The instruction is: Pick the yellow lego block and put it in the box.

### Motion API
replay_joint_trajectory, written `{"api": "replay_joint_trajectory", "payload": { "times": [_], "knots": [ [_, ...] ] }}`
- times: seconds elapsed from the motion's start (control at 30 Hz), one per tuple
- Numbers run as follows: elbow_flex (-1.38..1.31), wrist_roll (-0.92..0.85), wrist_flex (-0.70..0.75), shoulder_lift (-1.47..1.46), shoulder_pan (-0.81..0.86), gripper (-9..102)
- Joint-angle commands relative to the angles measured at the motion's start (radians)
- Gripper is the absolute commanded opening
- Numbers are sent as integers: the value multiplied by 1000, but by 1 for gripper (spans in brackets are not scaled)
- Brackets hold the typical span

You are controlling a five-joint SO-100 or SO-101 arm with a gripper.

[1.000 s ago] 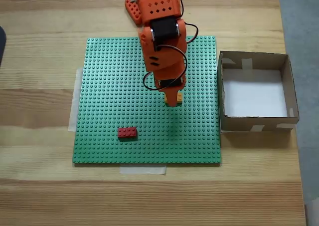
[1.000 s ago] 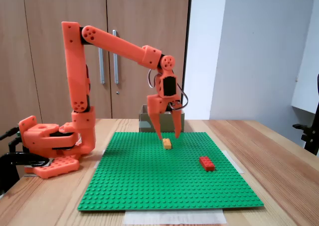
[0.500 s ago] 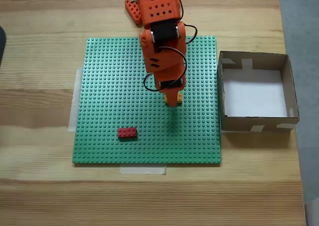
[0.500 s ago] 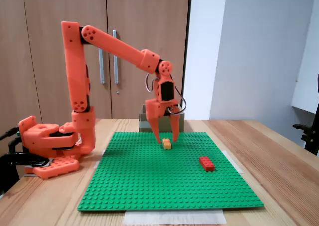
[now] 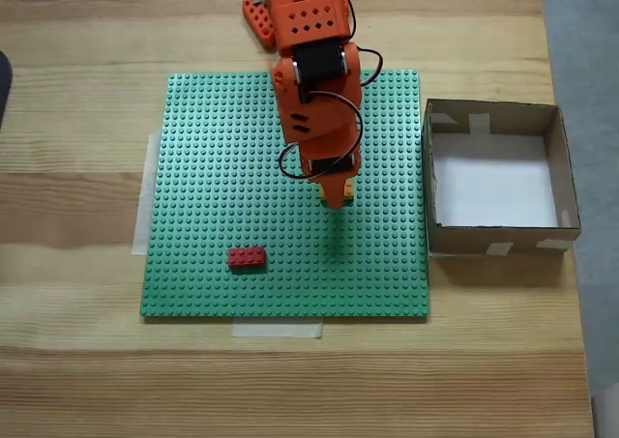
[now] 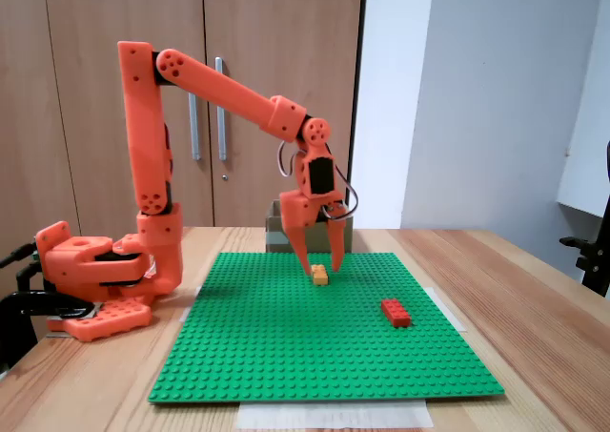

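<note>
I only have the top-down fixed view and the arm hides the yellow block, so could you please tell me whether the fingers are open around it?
Observer: Yes. In the side fixed view the gripper is open, one finger on each side of the yellow block.
Operator: Is the block lifted?
Observer: No, it sits on the green baseplate.
Operator: Are the fingertips down at the block?
Observer: Nearly; the fingertips reach about its top.

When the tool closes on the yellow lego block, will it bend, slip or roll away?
The yellow lego block looks like a stiff, flat-sided brick, so it probably will not bend or roll. It sits on the studded green baseplate, so it may resist lifting. Its smooth sides could slip between the open tool fingers.
</note>
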Motion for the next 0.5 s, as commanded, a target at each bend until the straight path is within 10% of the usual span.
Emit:
{"api": "replay_joint_trajectory", "payload": {
  "times": [0.0, 0.47],
  "knots": [
    [2, 2, -18, 41, -8, 17],
    [18, -17, -57, 54, -3, 8]
  ]
}}
